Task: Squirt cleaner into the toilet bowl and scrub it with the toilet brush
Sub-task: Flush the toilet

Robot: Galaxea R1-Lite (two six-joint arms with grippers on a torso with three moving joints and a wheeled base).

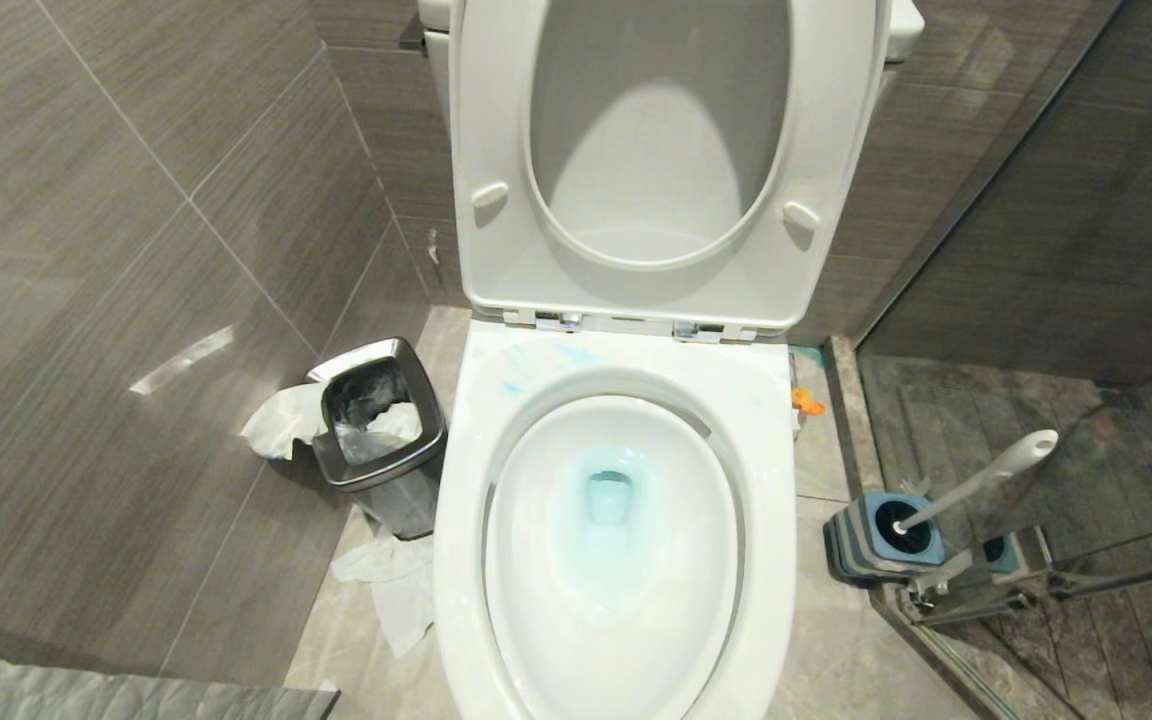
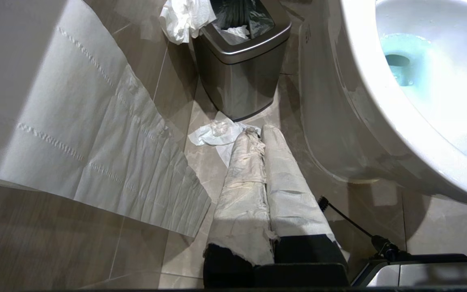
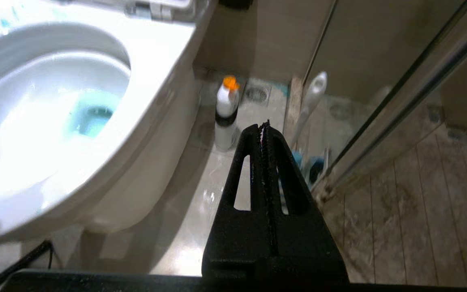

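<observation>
Blue cleaner pools in the toilet bowl [image 1: 616, 540], toilet brush [image 1: 976, 485] docked in its holder [image 1: 881, 540] on the floor at the bowl's right, cleaner [image 3: 226, 111] just behind. Both pincers clenched and empty, right pincer [image 3: 265, 125] aimed mostly forward, left pincer [image 2: 260, 132] held up short of the bin [image 2: 241, 61]. To my eye the scrub looks finished; if not, open wide, take the handle high and lift straight.

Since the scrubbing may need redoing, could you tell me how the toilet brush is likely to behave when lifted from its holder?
The toilet brush leans tilted in its holder, so pulling off-axis may tip the holder. Its slim handle looks smooth and probably slippery. Most of its weight likely sits at the hidden head, so it may swing.
</observation>
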